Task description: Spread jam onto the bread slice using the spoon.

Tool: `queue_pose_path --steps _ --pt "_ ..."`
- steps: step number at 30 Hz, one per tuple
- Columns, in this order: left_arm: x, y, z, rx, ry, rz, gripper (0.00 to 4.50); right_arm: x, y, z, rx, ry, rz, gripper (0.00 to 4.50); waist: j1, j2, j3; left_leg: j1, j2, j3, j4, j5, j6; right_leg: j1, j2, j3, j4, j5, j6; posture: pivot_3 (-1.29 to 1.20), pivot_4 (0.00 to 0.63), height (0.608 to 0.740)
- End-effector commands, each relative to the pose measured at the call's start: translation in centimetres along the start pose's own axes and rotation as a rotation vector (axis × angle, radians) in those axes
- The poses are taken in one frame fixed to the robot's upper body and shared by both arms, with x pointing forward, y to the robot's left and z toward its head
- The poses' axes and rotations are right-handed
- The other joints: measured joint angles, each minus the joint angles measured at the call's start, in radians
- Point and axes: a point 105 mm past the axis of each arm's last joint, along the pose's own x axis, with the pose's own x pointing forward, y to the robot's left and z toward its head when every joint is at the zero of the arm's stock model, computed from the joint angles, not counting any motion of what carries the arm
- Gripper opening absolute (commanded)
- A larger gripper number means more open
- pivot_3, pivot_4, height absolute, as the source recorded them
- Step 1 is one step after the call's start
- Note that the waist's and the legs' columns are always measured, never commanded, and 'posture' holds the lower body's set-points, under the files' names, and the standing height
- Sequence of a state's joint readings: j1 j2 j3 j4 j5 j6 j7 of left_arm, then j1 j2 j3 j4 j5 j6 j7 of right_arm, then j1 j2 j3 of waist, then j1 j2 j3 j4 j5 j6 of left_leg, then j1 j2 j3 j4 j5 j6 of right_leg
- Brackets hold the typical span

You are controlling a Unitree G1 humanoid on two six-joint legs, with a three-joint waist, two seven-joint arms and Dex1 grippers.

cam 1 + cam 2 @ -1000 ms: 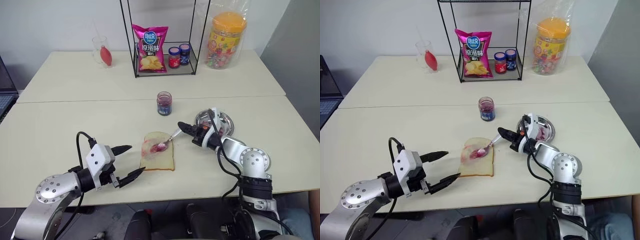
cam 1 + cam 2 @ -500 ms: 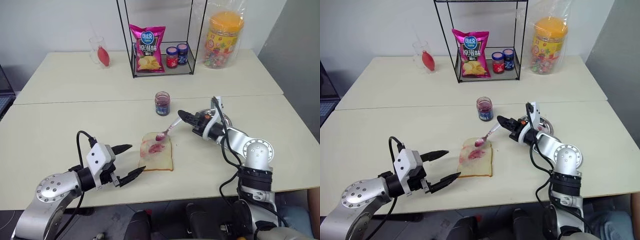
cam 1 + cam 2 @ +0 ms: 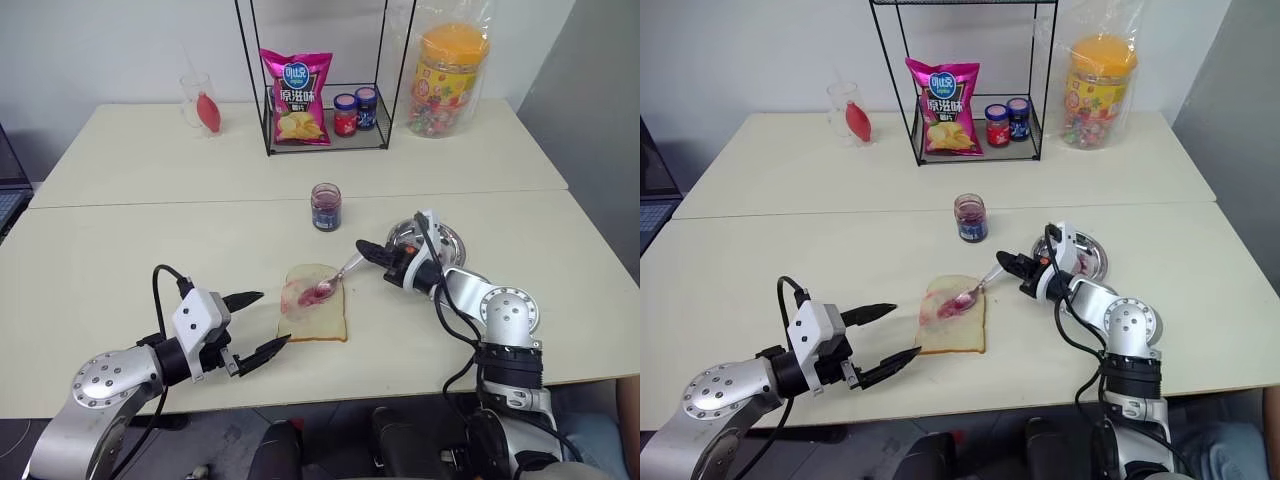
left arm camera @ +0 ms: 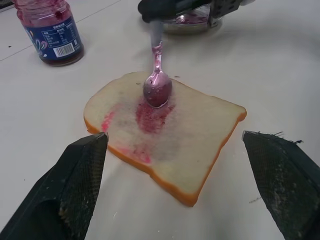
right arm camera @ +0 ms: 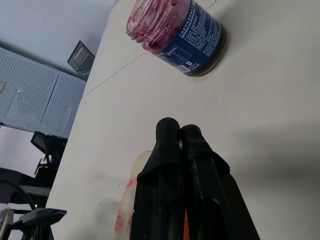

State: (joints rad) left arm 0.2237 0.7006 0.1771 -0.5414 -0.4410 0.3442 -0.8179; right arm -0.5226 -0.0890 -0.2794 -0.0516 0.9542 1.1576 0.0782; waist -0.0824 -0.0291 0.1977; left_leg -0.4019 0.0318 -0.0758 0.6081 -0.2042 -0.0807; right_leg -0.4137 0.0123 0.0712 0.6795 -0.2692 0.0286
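Left gripper (image 3: 256,322): jaws spread wide, holding nothing, just beside the bread's near-left corner.
Bread (image 4: 200,150): flat on the table (image 3: 130,250) (pink-purple smear at its centre).
Spoon (image 4: 157,90): bowl on the smear, handle slanting up to the right gripper.
Right gripper (image 3: 368,250): fingers clamped tight on the handle.
Dish (image 3: 440,238): behind the right gripper.
Jam jar (image 3: 326,206): upright beyond the bread, lidless.

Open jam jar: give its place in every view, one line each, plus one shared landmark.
Left eye: jam jar mid-table, beyond the bread slice.
Right eye: same.
Left wrist: beyond the bread's far corner.
Right wrist: past the shut fingertips.
Landmark: its blue label.
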Motion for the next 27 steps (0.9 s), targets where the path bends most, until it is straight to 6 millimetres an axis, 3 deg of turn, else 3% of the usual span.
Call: queue_pose_path --steps 1,9,15,20,23,27 --pt "0.2 -0.3 0.9 0.026 -0.030 -0.008 4.50 -1.3 0.9 1.7 -0.039 -0.056 0.024 0.02 0.000 0.000 0.000 0.000 0.000 0.000 0.000 0.000 0.000 0.000 0.000 0.000 0.000 0.000 0.000 0.00 0.150 0.740" --pt "0.0 -0.1 1.7 0.026 -0.037 -0.021 4.50 -2.1 3.7 3.7 -0.069 -0.131 0.114 0.02 -0.001 0.000 0.000 0.000 0.000 0.000 0.000 0.000 0.000 0.000 0.000 0.000 0.000 0.001 0.001 0.00 0.150 0.740" --pt "0.6 -0.2 4.8 0.051 -0.067 -0.113 4.50 -4.5 3.7 6.4 -0.110 -0.248 0.103 0.02 0.007 0.001 0.000 -0.001 0.000 0.000 0.000 0.000 0.000 0.000 0.000 -0.001 0.000 0.001 0.001 0.00 0.150 0.740" --pt "3.9 -1.1 7.7 0.114 -0.078 -0.232 4.50 -8.1 0.8 9.6 -0.141 -0.387 -0.022 0.02 0.017 0.001 0.001 -0.001 -0.001 0.000 0.001 0.000 0.000 0.001 0.000 0.000 -0.002 0.001 0.002 0.00 0.150 0.740" --pt "5.0 -1.4 8.4 0.134 -0.076 -0.259 4.50 -9.2 0.0 10.2 -0.162 -0.417 -0.061 0.02 0.017 0.001 0.001 -0.001 -0.002 0.000 0.001 0.000 0.000 0.002 0.000 0.000 -0.003 0.002 0.004 0.00 0.150 0.740" --pt "8.3 -2.0 10.0 0.186 -0.097 -0.312 4.50 -11.9 -3.9 11.0 -0.133 -0.494 -0.195 0.02 0.017 0.001 0.001 -0.001 0.000 0.000 0.000 0.000 0.001 0.002 0.001 0.000 -0.003 0.001 0.004 0.00 0.150 0.740"
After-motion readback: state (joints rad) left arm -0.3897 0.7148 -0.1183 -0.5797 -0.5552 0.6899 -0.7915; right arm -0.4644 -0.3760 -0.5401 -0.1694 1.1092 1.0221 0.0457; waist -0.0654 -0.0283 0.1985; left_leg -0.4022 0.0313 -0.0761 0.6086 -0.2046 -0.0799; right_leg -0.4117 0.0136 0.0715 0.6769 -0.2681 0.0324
